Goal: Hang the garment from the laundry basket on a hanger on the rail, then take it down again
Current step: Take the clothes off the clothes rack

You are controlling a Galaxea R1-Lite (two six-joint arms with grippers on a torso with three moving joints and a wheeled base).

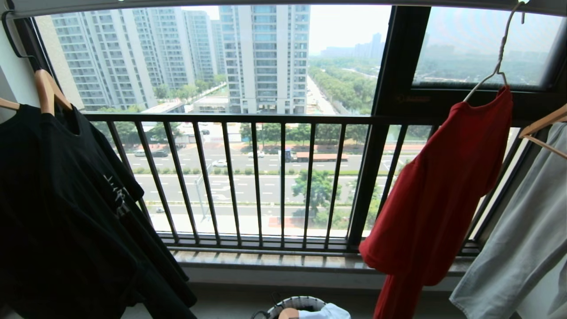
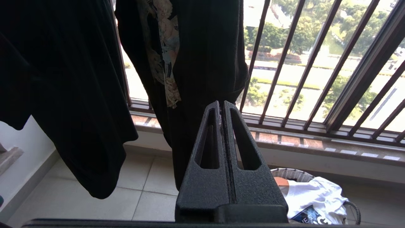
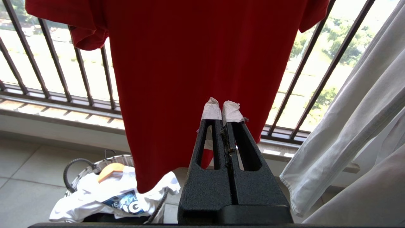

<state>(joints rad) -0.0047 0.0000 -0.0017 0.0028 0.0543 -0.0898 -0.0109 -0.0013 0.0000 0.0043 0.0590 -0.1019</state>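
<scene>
Matt red cloth garment (image 1: 436, 186), thin wire hanger (image 1: 496, 62), woven laundry basket (image 3: 95, 166)

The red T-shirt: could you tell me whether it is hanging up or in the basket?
Hanging. The red T-shirt hangs from the white wire hanger by the window, above the laundry basket.

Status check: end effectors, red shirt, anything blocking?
Both end effectors, left and right, shut and empty. Red T-shirt hangs on white wire hanger. Nothing between right end effector and shirt.
</scene>
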